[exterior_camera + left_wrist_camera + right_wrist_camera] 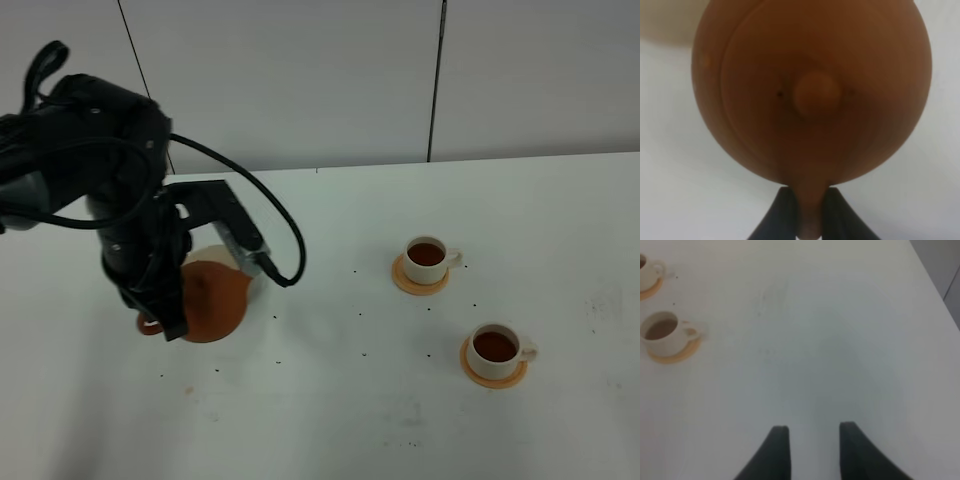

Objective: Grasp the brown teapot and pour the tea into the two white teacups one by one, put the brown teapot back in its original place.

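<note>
Exterior high shows my left gripper point(160, 325) clamped on the brown teapot point(212, 300), still well above the pale saucer point(213, 254), both teacups point(426, 260) point(495, 349) well beyond it and already dark with tea, so I judge only the set-down remains. Left wrist view: my fingers point(785, 215) pinch the teapot's point(812, 90) handle, lid facing up at me. Right wrist view: my right gripper point(811, 436) hangs parted and empty over bare table point(840, 340), away from the cups point(662, 332).

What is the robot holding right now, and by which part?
The left gripper holds the teapot by its loop handle, pinched between the fingers. The right gripper is open over bare table and holds nothing.
</note>
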Tool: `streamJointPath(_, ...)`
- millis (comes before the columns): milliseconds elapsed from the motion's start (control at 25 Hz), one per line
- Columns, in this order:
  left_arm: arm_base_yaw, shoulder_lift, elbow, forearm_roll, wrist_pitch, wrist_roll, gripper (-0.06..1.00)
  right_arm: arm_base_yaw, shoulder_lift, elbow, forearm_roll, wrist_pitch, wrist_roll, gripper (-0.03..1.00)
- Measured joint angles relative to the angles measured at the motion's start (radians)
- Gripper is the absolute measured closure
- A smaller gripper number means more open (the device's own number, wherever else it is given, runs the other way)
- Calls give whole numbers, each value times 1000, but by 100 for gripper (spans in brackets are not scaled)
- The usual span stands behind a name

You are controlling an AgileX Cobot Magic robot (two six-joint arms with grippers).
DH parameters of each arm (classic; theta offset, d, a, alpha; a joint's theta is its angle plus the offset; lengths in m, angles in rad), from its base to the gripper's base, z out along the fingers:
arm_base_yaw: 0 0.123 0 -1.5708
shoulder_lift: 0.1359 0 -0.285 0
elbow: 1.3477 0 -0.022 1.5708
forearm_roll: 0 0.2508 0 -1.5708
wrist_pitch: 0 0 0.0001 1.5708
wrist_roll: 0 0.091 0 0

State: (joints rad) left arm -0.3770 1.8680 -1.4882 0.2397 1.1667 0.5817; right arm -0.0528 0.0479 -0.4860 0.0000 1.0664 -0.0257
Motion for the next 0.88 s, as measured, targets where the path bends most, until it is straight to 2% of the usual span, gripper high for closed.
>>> streamJointPath(440,148,0,56,-1,-228,-93,77,0,0,0,0,0,0,73)
streamJointPath(720,158,97,56,-4,-325,-147,77,0,0,0,0,0,0,73)
streamJointPath(880,158,137,56,-37,-385,-161,77,0,0,0,0,0,0,73)
